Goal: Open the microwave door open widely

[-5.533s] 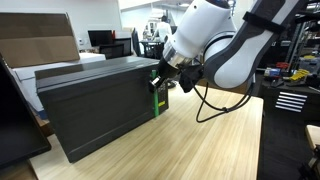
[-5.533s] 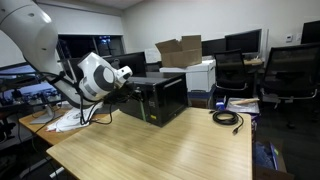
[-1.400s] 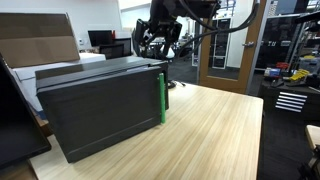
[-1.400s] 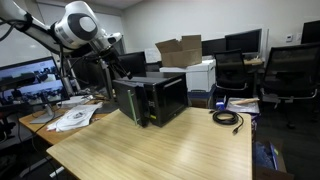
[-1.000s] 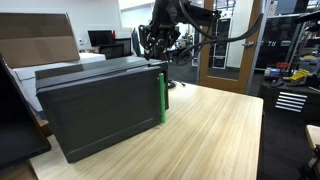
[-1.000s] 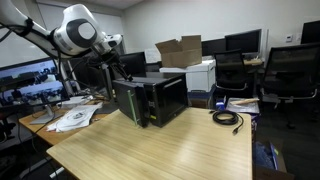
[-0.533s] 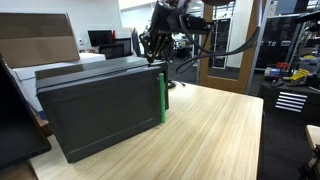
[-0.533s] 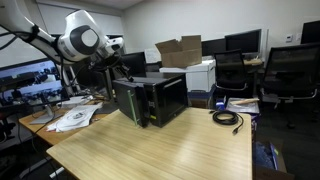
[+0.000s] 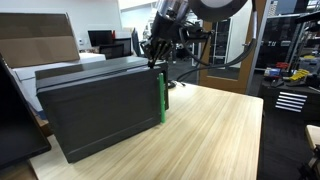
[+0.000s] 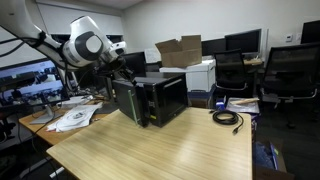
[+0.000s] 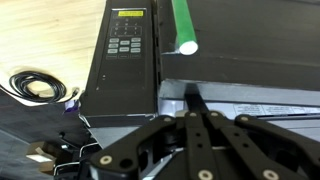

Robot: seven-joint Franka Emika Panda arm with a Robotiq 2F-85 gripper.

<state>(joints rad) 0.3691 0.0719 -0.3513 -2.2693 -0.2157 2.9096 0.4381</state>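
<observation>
Arm: white arm (image 10: 85, 45) comes in from behind the microwave (image 9: 90, 68), upper links high, wrist bent downward.
End effector pos: end effector (image 9: 157, 52) is at the microwave's top corner at the green-strip end. Its fingertips reach the door's top edge, at the gap behind the door. The wrist view looks down past it (image 11: 196, 100) onto the top and front edge.
End effector state: fingers (image 11: 188, 125) pressed together in the wrist view, no gap seen, nothing held.
Microwave loc: sits on the light wood table (image 9: 215, 130), w/ a brown cardboard box (image 9: 40, 40) behind it.
Microwave look: big dark grey-black box; narrow button panel (image 11: 125, 45) w/ small display at one end of the front.
Microwave door: microwave door (image 9: 100, 115) is a wide flat dark panel, upright, covering approx. the whole front. Green strip (image 9: 162, 97) runs vertically along the edge nearest the end effector.
Door opening: in the wrist view the strip edge (image 11: 183, 25) stands slightly fwd of the button panel, so the door is only ajar, not wide open.
Misc: coiled black cable (image 11: 35, 88) on the table, beside the panel end.
</observation>
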